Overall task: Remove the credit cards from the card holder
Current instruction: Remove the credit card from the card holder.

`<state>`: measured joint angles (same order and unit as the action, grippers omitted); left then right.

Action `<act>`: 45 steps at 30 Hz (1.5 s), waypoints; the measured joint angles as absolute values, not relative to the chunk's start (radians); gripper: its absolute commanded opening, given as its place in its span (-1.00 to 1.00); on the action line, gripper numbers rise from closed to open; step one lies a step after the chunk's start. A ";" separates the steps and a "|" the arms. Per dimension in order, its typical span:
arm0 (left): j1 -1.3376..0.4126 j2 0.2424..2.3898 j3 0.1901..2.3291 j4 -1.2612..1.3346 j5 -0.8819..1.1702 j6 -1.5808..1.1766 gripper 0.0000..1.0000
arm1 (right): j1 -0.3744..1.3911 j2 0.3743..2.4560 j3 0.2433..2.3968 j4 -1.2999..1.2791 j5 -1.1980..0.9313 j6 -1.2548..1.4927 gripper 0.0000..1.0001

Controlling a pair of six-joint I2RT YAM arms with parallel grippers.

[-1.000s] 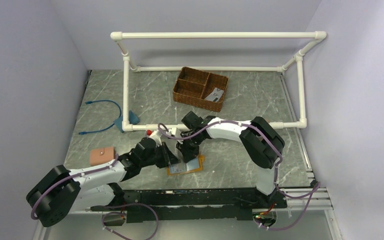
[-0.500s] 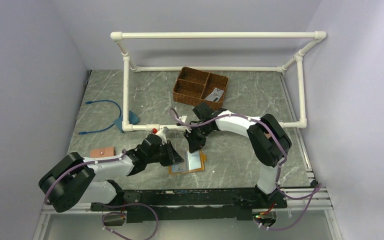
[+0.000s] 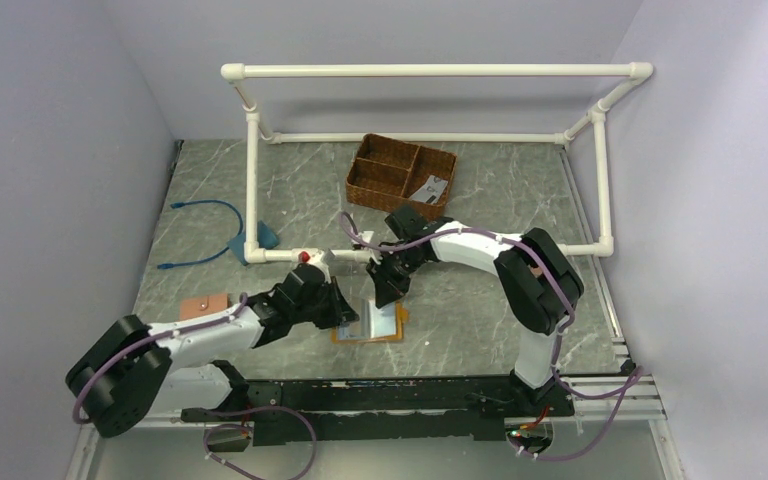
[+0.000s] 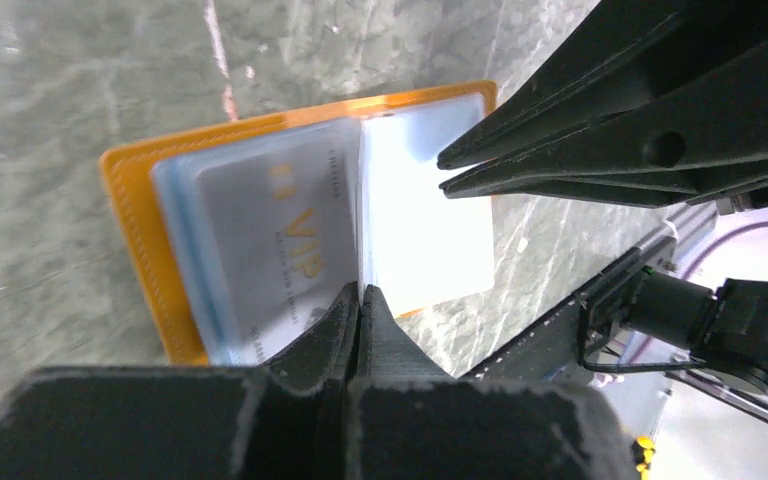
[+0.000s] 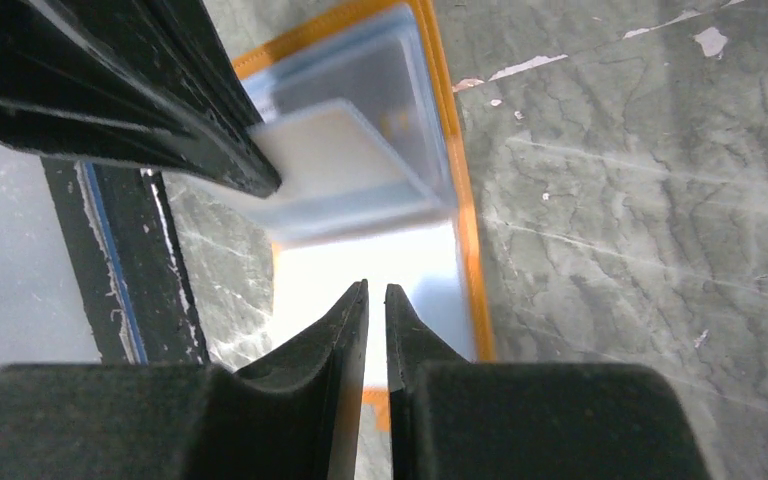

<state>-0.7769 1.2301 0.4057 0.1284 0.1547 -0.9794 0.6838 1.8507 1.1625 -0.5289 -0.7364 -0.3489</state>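
- Left fingers point(image 4: 343, 322) are pressed together at the open card holder point(image 4: 128, 215); I cannot tell whether they pinch a sleeve.
- Right fingers point(image 5: 345, 335) are a slit apart, empty, over its pale leaf.
- Credit cards point(image 4: 280, 250) sit in clear sleeves, the holder flat on the table point(image 4: 60, 80).
- Cards are probably light, stiff and slick; pinch an exposed edge.

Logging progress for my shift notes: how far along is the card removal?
Done: card holder lies open; one card is in the basket. In hand: left gripper pinches a sleeve, right gripper noses at a white card. Left: the VIP card sits sleeved.
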 measured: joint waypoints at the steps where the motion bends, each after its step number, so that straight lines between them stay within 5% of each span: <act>1: -0.777 1.209 0.412 0.097 0.140 -0.970 -1.00 | 0.683 1.851 1.163 -0.526 -0.744 -0.344 -0.69; 6: -0.777 1.131 0.458 -0.056 0.080 -0.928 -1.00 | 0.682 1.851 1.153 -0.498 -0.797 -0.292 -0.58; 11: -0.777 1.168 0.502 -0.106 0.075 -0.911 -0.60 | 0.682 1.851 1.124 -0.429 -0.839 -0.190 -0.30; 23: -0.777 1.271 0.511 0.056 0.198 -0.924 -0.20 | 0.661 1.864 1.110 -0.371 -0.703 -0.083 -0.84; 38: -0.777 1.291 0.485 0.174 0.253 -0.955 -0.07 | 0.640 1.877 1.110 -0.372 -0.755 -0.072 -0.82; 45: -0.777 1.181 0.444 0.152 0.194 -0.958 -0.04 | 0.610 1.877 1.110 -0.372 -0.825 -0.060 -0.55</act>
